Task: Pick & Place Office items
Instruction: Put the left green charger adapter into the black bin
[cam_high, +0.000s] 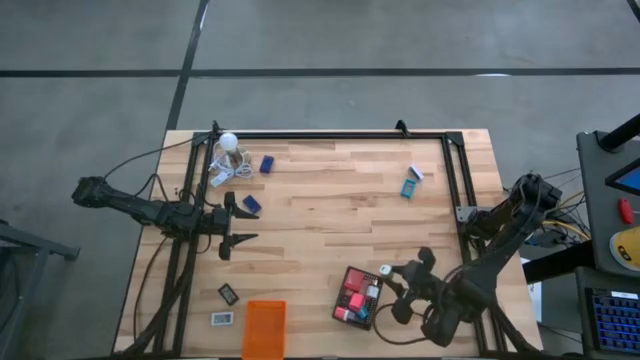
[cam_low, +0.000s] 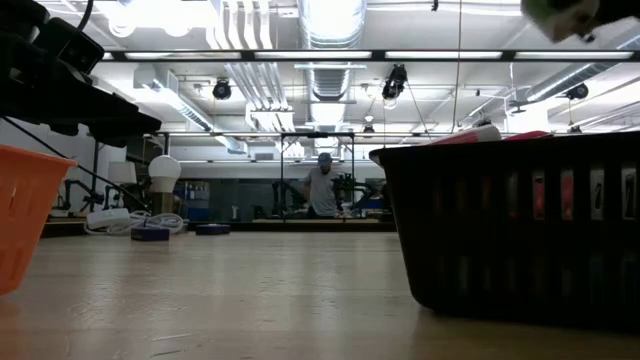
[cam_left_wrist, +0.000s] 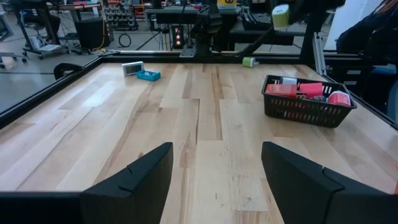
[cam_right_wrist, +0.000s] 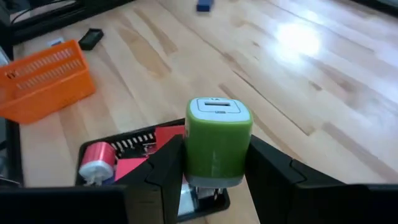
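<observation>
My right gripper (cam_high: 388, 275) hangs over the black tray (cam_high: 346, 277) near the table's near right corner, shut on a small green block with a white socketed top (cam_right_wrist: 218, 132). In the tray lie red pieces (cam_right_wrist: 166, 138) and a pink roll (cam_right_wrist: 97, 161). My left gripper (cam_high: 236, 232) waits open above the table's left side, touching nothing. Loose on the wood lie two dark blue blocks (cam_high: 267, 164) (cam_high: 251, 203), a teal box (cam_high: 409, 187) with a white piece (cam_high: 416, 172), a black rectangle (cam_high: 228, 294) and a white one (cam_high: 222, 318). My right gripper pinches the green block by its two opposite side faces (cam_right_wrist: 194, 158), low on the block, between the two fingers (cam_right_wrist: 163, 167). The block is lifted clear above the black tray and stands upright, white top away from the fingers.
An orange tray (cam_high: 264, 328) sits at the near edge, left of the black tray. A white bulb (cam_high: 228, 141) and coiled cable (cam_high: 222, 172) lie at the far left corner. A black frame (cam_high: 330, 134) rims the table. The middle of the wood is bare. A person (cam_low: 322, 187) stands far behind.
</observation>
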